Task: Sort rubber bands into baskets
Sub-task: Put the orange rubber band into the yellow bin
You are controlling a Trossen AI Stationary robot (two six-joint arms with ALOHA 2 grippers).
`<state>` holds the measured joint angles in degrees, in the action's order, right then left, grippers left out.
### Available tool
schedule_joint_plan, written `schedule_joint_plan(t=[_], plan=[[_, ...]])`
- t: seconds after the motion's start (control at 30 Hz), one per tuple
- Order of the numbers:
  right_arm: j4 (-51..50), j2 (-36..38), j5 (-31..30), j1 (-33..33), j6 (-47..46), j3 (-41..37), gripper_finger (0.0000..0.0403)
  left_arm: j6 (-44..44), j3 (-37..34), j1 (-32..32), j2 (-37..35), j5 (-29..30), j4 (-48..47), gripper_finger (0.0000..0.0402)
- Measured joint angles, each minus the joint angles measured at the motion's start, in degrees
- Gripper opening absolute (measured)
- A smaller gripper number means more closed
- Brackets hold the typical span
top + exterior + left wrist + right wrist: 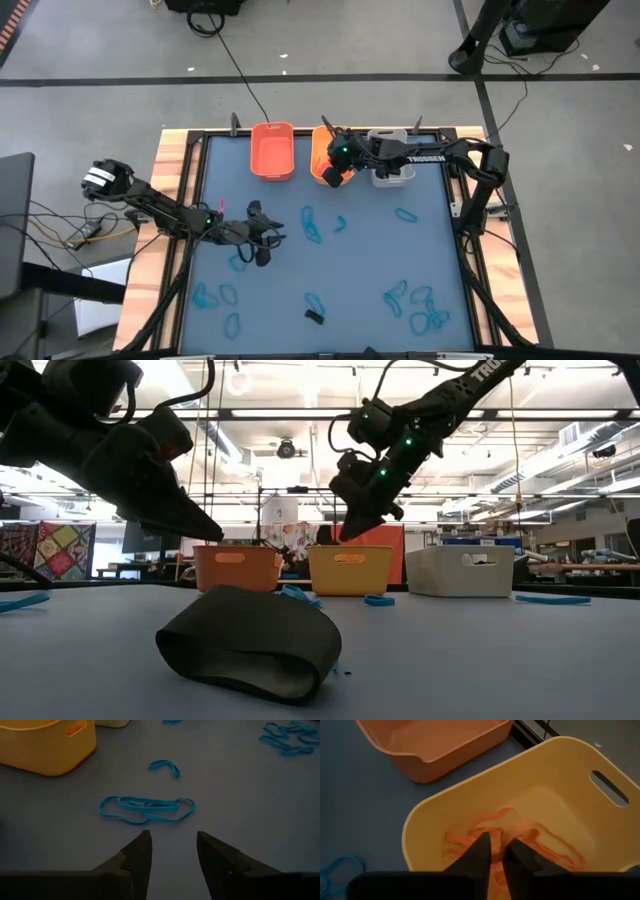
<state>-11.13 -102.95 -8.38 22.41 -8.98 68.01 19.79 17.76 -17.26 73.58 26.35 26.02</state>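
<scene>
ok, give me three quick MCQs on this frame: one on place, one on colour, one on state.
1. Where is the right hand?
A. over the yellow-orange basket
B. over the grey-white basket
C. at the table's near edge

2. What colour are the rubber bands in the yellow-orange basket?
A. blue
B. orange
C. black

3. How do the left hand's fingers stand?
A. shut on a blue band
B. apart, holding nothing
C. clamped on a basket rim

Answers: 1 A, the right wrist view looks straight down into that basket. 2 B, thin orange loops lie on its floor. 3 B, a clear gap shows between the fingers, with the blue bands lying on the table ahead of them.
</scene>
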Motion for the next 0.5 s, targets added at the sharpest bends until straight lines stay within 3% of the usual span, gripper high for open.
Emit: schedule_joint_plan(t=[0.5], plan=[[-0.5, 0.0, -0.1, 0.2, -1.3, 0.0, 0.0241, -4.0, 0.0, 0.0, 2.1, -0.6, 3.4, 0.0160]])
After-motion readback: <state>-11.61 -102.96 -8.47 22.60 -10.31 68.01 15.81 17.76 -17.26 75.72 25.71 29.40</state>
